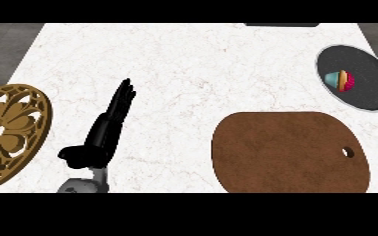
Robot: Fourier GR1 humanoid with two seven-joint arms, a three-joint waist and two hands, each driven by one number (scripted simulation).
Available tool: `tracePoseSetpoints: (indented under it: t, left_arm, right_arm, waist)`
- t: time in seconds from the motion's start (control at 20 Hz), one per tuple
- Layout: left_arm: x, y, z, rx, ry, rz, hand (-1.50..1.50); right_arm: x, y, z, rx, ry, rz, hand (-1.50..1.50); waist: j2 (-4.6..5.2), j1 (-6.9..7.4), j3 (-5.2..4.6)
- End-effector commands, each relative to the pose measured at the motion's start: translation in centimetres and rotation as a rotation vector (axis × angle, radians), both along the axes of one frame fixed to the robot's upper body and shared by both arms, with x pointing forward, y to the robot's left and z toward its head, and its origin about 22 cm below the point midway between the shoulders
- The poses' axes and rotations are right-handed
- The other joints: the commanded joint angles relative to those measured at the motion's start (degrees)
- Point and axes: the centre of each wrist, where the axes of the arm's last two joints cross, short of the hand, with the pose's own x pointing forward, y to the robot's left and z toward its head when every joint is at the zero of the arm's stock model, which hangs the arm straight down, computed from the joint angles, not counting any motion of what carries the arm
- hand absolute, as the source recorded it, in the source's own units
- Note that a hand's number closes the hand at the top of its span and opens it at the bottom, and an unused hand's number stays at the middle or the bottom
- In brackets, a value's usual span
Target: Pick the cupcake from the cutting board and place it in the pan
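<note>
The cupcake point(341, 80), with a pale blue wrapper and pink-red top, lies on its side inside the dark pan point(363, 92) at the right edge of the counter. The brown cutting board point(288, 152) sits at the lower right with nothing on it; a small hole shows near its right end. My left hand point(103, 135) shows at the lower left, fingers straight and pointing up, holding nothing and far from the pan. My right hand does not show in the head view.
A gold openwork trivet point(18, 125) lies at the left edge of the white marble counter point(192, 65). A dark object point(280, 24) sits at the counter's far edge.
</note>
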Motion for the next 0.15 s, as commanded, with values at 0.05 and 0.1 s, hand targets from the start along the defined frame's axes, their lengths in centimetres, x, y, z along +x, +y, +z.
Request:
tracePoseSetpoints:
  t: [0.05,0.1]
  left_arm:
    - [0.6,0.3,-0.2,-0.011,-0.012,0.018,0.0]
    - [-0.6,-0.5,0.4,0.0,0.004,-0.025,0.0]
  right_arm:
    - [0.7,0.4,0.0,-0.009,-0.112,0.083,-1.5]
    - [0.9,0.3,0.5,-0.034,-0.09,0.061,-1.5]
  waist:
    - [0.05,0.14,-0.04]
    - [-0.05,0.74,0.0]
